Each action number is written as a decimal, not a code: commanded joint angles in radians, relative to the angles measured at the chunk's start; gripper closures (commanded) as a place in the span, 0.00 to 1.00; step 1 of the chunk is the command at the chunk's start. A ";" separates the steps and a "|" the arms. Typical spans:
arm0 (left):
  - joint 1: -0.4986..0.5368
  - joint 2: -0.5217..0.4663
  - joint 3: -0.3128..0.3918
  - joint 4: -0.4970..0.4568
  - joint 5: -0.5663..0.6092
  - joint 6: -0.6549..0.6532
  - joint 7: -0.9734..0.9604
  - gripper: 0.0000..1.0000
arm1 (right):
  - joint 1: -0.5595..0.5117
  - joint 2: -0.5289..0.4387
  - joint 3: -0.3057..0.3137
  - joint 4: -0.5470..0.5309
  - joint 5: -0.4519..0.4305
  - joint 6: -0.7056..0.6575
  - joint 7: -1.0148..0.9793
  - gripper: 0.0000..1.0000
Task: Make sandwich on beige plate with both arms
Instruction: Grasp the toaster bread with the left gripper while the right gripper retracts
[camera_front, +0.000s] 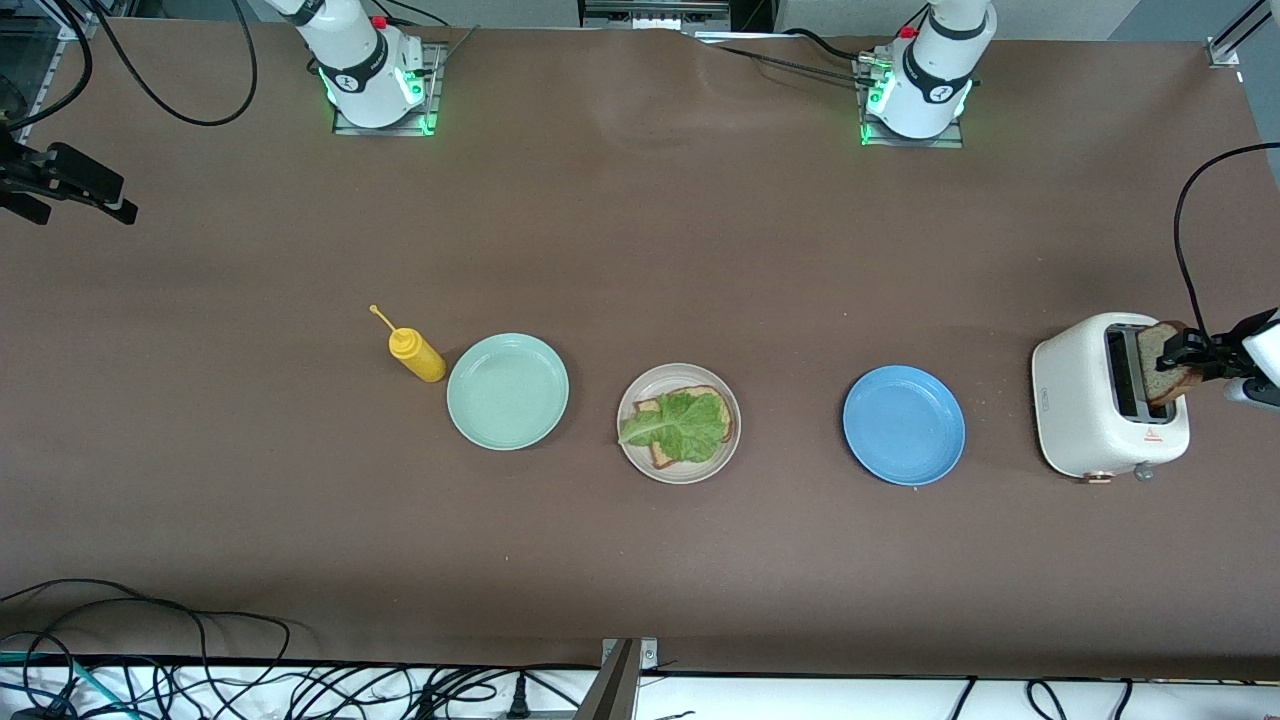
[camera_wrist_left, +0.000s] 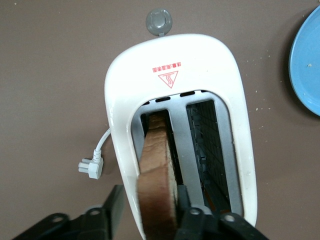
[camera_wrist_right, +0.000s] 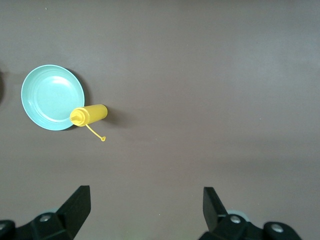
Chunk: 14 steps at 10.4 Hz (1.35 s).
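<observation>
Front view shows the beige plate (camera_front: 630, 452), round with a raised rim, in the middle of the brown table (camera_front: 640, 230), holding one square slice of brown bread (camera_front: 722, 402) with a ruffled green lettuce leaf (camera_front: 680, 426) on top. The sandwich lacks its upper slice.

That second slice of brown wholegrain bread (camera_front: 1160, 362) stands in a slot of the white two-slot toaster (camera_front: 1085, 420) at the left arm's end of the table. The left gripper (camera_front: 1190, 355) is at the toaster's top. In the left wrist view its black fingers (camera_wrist_left: 187, 210) sit on either side of the slice (camera_wrist_left: 157, 185); one presses its face, while contact on the outer side is not clear, so a firm clamp cannot be confirmed.

By judgement, the step in hand is fetching the top slice. The next move calls for a secure grip, a straight lift clear of the slot, then a carry over to the beige plate.

A round blue plate (camera_front: 903, 425) lies between toaster and beige plate, under the likely path. A mint-green plate (camera_front: 507, 390) and a yellow squeeze bottle (camera_front: 417, 355) lie toward the right arm's end.

The right gripper (camera_wrist_right: 145, 205) waits with fingers wide apart, holding nothing, over bare table well away from that mint-green plate (camera_wrist_right: 52, 97).
</observation>
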 joint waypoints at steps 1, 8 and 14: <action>0.001 -0.020 0.001 0.002 -0.003 -0.003 0.020 1.00 | 0.011 0.062 0.002 0.033 -0.019 -0.023 0.025 0.00; -0.008 -0.034 -0.001 0.197 -0.213 -0.292 -0.164 1.00 | -0.012 0.092 -0.048 0.125 -0.021 -0.029 0.028 0.00; -0.026 -0.050 -0.012 0.240 -0.465 -0.357 -0.445 1.00 | 0.020 0.095 -0.039 0.129 -0.064 -0.023 0.026 0.00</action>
